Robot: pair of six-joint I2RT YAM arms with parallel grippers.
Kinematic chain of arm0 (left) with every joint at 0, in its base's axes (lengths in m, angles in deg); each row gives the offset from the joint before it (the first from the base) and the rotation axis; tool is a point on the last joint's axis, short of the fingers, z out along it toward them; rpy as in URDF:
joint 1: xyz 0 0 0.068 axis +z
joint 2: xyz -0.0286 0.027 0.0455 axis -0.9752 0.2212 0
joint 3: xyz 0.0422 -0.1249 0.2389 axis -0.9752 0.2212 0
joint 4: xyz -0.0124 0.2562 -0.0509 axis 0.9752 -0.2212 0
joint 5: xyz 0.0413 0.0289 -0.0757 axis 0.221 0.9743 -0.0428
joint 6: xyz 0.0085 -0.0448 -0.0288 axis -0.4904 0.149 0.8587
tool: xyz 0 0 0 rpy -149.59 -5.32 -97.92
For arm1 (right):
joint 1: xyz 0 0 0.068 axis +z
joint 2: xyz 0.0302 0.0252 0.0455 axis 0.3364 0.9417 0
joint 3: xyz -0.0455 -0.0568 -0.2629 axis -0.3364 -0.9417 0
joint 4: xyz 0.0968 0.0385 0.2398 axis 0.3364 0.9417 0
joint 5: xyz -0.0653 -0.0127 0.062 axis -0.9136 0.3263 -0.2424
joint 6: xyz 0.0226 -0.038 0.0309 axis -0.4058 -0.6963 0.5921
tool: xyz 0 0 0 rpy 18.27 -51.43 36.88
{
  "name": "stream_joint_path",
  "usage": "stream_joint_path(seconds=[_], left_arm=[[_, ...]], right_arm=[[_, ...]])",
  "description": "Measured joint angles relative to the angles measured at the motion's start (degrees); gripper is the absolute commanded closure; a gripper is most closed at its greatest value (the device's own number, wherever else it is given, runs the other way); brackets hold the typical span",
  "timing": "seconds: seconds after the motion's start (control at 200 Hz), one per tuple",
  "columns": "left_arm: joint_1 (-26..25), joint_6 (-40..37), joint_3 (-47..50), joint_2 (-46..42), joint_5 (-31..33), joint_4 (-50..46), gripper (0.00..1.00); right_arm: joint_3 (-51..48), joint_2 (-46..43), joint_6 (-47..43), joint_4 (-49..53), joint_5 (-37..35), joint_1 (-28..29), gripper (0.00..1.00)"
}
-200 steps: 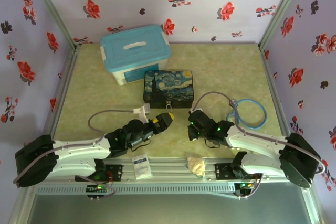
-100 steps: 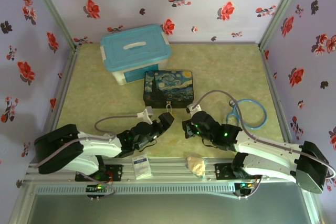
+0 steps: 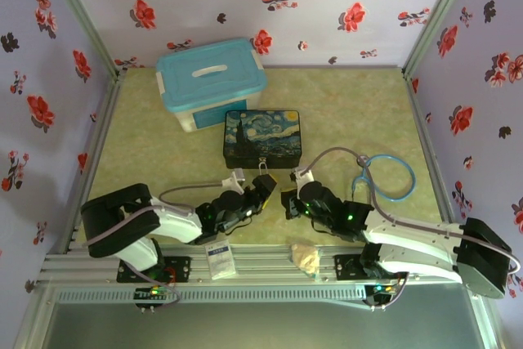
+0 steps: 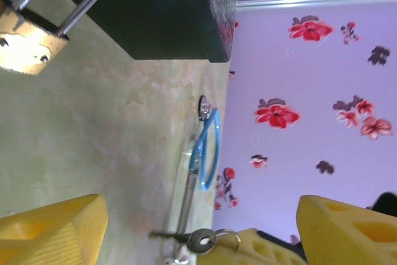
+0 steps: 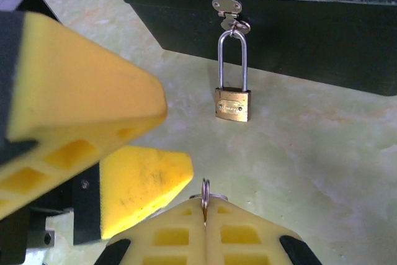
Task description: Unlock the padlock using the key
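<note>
The small brass padlock (image 5: pixel 232 104) hangs by its silver shackle from the clasp (image 5: pixel 226 5) on the front of the dark-blue painted box (image 3: pixel 262 138), its body resting on the mat; it also appears as the padlock (image 4: pixel 28 44) and the padlock (image 3: pixel 263 171). My right gripper (image 5: pixel 205 206) is shut on the key, a little in front of the padlock; its ring (image 5: pixel 205 189) pokes out between the pads. The key (image 4: pixel 186 239) points its blade sideways from those pads. My left gripper (image 4: pixel 198 210) is open, its yellow fingers (image 5: pixel 144 177) just left of the key.
A white tub with a blue lid (image 3: pixel 211 79) stands behind the box to the left. A blue stethoscope lies on the right of the mat. A white packet (image 3: pixel 219 257) and a crumpled scrap (image 3: pixel 306 257) rest on the near rail.
The right gripper has moved left and nearer with the key. The left arm has folded in, with its gripper edging right to just in front of the padlock.
</note>
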Motion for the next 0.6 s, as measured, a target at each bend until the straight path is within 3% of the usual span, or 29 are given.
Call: stream_joint_path(seconds=[0.285,0.595], left_arm=[[-1.6,7.3,0.0,0.7,3.1,4.7,0.12],[-1.6,9.7,0.7,-1.5,6.0,6.0,0.23]], right_arm=[[-0.7,3.0,0.5,-11.6,0.4,0.0,1.0],[-0.7,7.7,0.5,-18.6,2.6,1.3,1.0]])
